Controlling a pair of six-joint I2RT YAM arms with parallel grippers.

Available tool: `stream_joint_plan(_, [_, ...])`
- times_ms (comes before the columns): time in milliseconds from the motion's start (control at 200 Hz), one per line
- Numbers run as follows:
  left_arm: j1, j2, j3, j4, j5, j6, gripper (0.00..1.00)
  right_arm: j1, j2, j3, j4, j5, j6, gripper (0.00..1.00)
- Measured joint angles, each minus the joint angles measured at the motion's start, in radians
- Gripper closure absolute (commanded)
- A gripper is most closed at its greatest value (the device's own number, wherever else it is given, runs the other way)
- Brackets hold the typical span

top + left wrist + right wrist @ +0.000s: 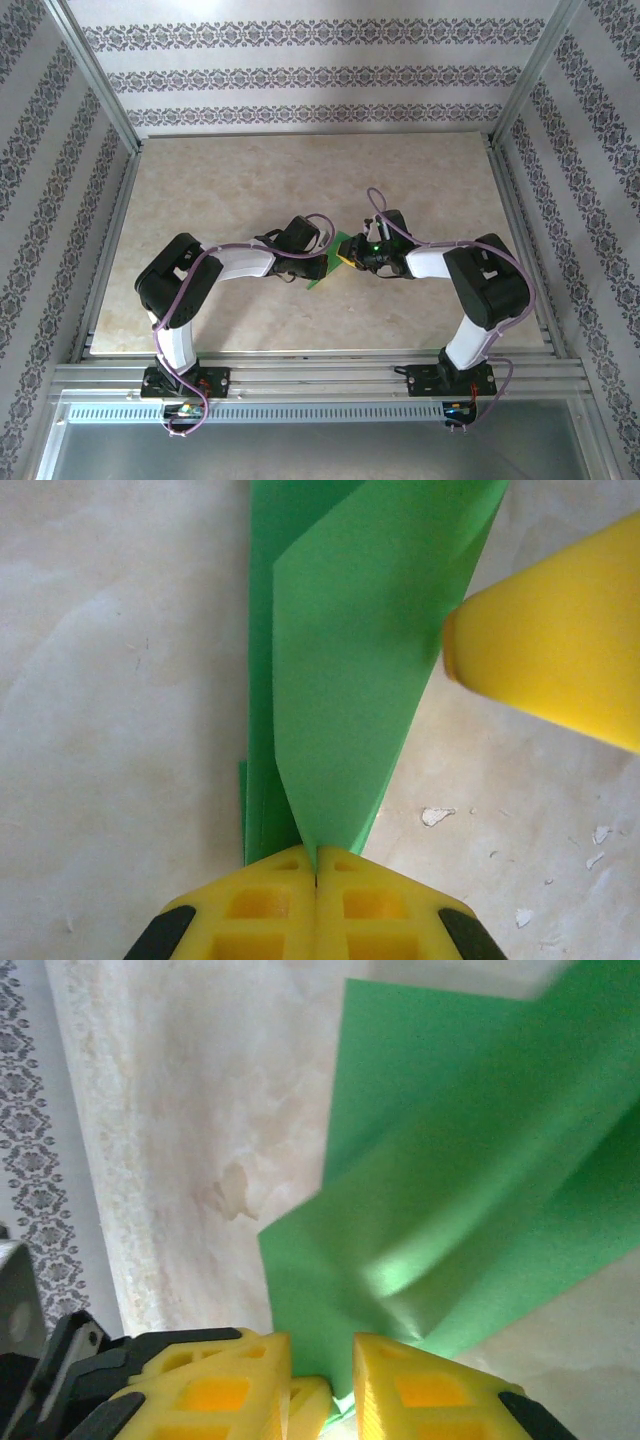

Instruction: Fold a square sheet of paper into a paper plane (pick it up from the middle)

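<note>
Located green paper (327, 272) near middle of table (250, 180), caught between the ends of both arms. Could not tell whether it rested on the surface or hung just above.

Noted it as not a flat square. Saw from left wrist a long, narrow form of overlapped layers, with a slanted flap on top and a straight lengthwise edge along the left.

Recorded left gripper (316, 875) as clamped tight, with no gap between jaws and the paper's near end pinched at the seam.

Recorded right gripper (320, 1365) as narrow, with a small gap left between jaws and the paper's edge dipped into it. Could not tell whether the pads pressed on the sheet. Spotted one right finger (560, 650) from left wrist, just beside the paper's right edge, partway along.

Judged progress as past the opening folds: lengthwise folds made, angled flap laid over, outline narrowed toward a dart.

Judged the work unfinished. Saw from right wrist a broad panel bowed up with a soft bend rather than a sharp crease, and layers sprung apart rather than flat. Saw no wings turned down.

Estimated as left to do: pressing the present fold flat, making the last wing folds, releasing the finished plane.
</note>
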Motion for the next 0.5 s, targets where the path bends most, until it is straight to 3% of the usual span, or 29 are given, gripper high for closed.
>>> stream_joint_plan(500, [0.0, 0.002, 0.006, -0.01, 0.0, 0.001, 1.0, 0.039, 0.039, 0.045, -0.043, -0.005, 0.003, 0.8])
